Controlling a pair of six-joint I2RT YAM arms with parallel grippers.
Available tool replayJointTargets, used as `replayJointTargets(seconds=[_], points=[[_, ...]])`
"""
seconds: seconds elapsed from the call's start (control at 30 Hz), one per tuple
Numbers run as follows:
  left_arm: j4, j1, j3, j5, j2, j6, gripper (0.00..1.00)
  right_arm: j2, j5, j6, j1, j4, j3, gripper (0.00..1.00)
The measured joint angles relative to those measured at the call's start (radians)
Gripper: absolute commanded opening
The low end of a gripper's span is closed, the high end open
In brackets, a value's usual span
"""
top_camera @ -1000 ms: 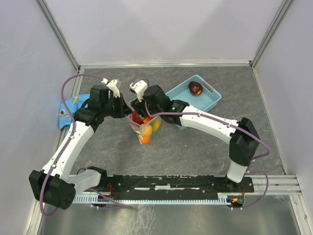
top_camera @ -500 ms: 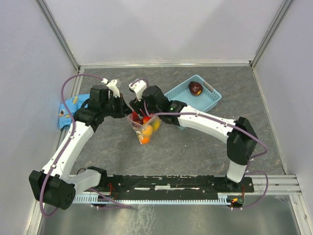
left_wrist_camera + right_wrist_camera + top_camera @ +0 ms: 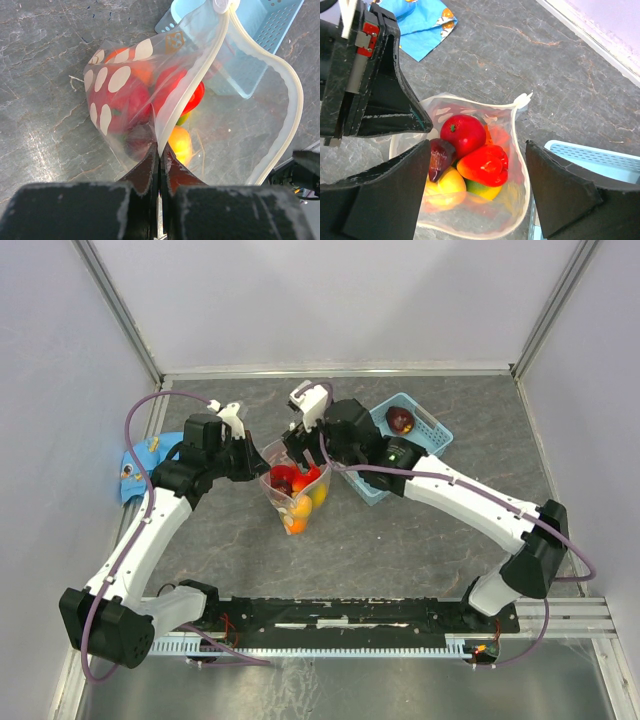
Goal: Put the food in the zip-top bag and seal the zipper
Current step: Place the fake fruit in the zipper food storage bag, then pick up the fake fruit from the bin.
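The clear zip-top bag (image 3: 296, 502) stands open in the middle of the table. Its whitish zipper (image 3: 287, 85) rims the wide-open mouth. Inside lie a round red fruit (image 3: 463, 134), a red pepper (image 3: 483, 164), a dark maroon piece (image 3: 439, 157), a yellow fruit (image 3: 445, 188) and a green one (image 3: 483, 190). My left gripper (image 3: 160, 159) is shut on the bag's near rim and holds it up; it also shows in the top view (image 3: 256, 462). My right gripper (image 3: 477, 149) is open and empty right above the mouth. One dark maroon fruit (image 3: 400, 420) lies in the blue basket (image 3: 432, 445).
A blue patterned cloth (image 3: 140, 462) lies at the left edge, behind my left arm; it also shows in the right wrist view (image 3: 420, 22). The basket's near corner (image 3: 600, 156) sits close to the bag's right side. Grey walls enclose the table.
My right gripper has moved back and to the right, higher over the bag's mouth and toward the basket, and its arm has swung right. My left gripper has stayed still, holding the rim.
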Motion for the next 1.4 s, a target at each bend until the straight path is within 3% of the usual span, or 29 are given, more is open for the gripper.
replayJointTargets(seconds=[0.2, 0.63, 1.1, 1.4], points=[[0.0, 0.0, 0.0, 0.0, 0.0, 0.0, 0.03, -0.009, -0.004, 0.006, -0.084, -0.076, -0.005, 0.92], [0.0, 0.0, 0.0, 0.0, 0.0, 0.0, 0.03, -0.01, 0.045, 0.044, -0.388, -0.115, -0.082, 0.98], [0.0, 0.0, 0.0, -0.001, 0.003, 0.0, 0.03, 0.368, 0.23, -0.072, -0.525, -0.073, -0.016, 0.99], [0.0, 0.0, 0.0, -0.001, 0.024, 0.0, 0.03, 0.495, 0.266, -0.171, -0.569, -0.04, 0.107, 0.97]])
